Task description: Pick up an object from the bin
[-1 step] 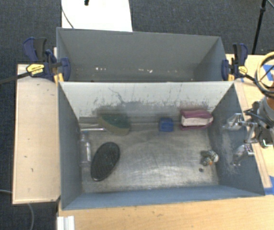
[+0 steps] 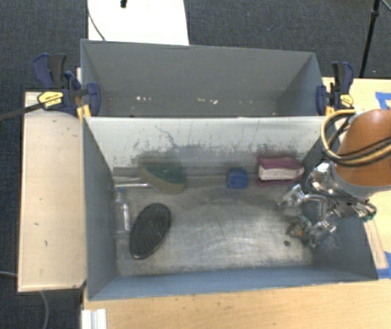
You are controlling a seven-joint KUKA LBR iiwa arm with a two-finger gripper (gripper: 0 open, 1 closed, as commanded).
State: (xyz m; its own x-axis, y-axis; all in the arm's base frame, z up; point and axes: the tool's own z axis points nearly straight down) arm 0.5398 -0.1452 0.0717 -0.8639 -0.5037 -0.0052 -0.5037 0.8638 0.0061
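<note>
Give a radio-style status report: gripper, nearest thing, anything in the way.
Gripper low at right end of bin. Nearest thing: maroon-and-white block by the back wall, apart from it. Bare floor between.
</note>
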